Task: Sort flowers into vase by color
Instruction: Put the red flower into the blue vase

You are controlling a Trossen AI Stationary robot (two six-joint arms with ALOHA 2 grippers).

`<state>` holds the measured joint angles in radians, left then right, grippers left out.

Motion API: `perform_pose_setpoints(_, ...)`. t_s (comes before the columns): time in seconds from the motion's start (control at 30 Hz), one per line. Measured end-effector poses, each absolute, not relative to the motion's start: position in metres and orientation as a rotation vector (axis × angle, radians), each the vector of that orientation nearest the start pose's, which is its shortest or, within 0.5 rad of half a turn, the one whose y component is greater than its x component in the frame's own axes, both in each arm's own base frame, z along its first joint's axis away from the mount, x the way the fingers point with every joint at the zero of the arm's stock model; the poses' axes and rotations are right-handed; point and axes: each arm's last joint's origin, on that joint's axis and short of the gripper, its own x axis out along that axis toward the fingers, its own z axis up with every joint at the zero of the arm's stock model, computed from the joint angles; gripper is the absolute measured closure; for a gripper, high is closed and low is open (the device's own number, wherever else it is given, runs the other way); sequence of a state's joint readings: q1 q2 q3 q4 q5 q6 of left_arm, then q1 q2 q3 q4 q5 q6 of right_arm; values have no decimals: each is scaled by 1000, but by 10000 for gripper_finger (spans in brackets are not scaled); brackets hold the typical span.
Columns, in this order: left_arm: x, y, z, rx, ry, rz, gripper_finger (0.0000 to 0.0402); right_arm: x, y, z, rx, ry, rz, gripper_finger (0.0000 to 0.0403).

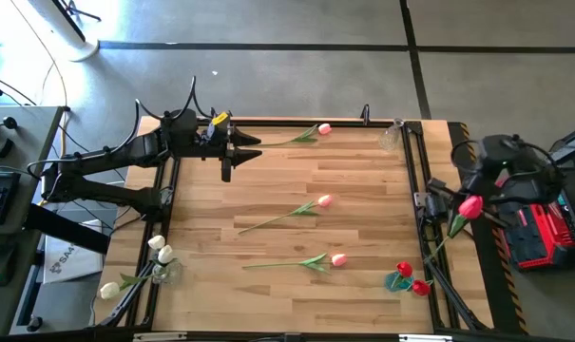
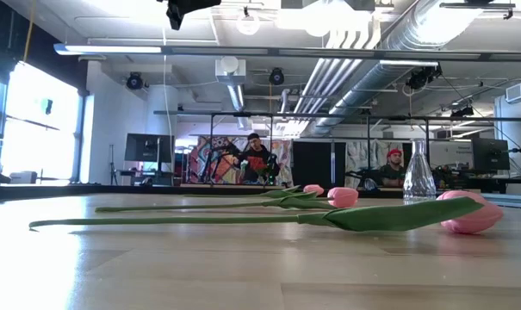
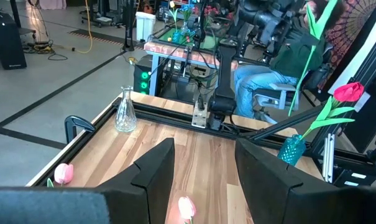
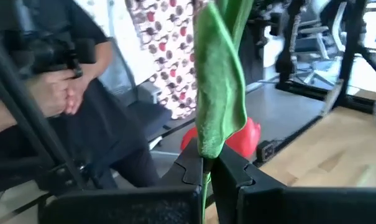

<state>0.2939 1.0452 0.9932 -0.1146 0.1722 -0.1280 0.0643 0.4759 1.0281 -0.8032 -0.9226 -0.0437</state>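
Three pink tulips lie flat on the wooden table: one at the far edge (image 1: 322, 128), one in the middle (image 1: 323, 200), one nearer (image 1: 338, 259). White tulips (image 1: 160, 250) stand in a vase at the near left. Red tulips (image 1: 405, 274) stand in a teal vase (image 3: 292, 149) at the near right. My left gripper (image 1: 239, 152) hovers open and empty above the far left of the table, as the left wrist view (image 3: 203, 168) shows. My right gripper (image 4: 207, 171) is shut on a red tulip (image 1: 470, 206) beyond the table's right edge. My right gripper pinches the red tulip's thin green stem (image 4: 206, 182) between its two fingers, close to the red head (image 4: 245, 138). A broad green leaf (image 4: 217, 93) stands up past the fingertips. The tulip is lifted clear, its stem end (image 1: 441, 245) slanting toward the table's near right corner.
An empty clear glass vase (image 1: 392, 139) stands at the far right corner and also shows in the low view (image 2: 418, 176). A black frame rail (image 1: 415, 190) runs along the table's edges. A person (image 4: 63, 93) sits beyond the right arm.
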Motion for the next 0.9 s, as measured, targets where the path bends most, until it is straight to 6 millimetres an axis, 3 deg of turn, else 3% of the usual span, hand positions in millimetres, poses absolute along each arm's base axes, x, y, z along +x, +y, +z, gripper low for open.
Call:
perform_pose_setpoints(0.33,222,62,363,-166,154,132,243,58,32,377,48,130,1022,403)
perform_pose_setpoints(0.53,222,62,363,-166,154,132,243,75,37,355,107,152,1039,403)
perform_pose_setpoints(0.9,222,62,363,-166,154,132,243,78,41,335,116,157,993,403)
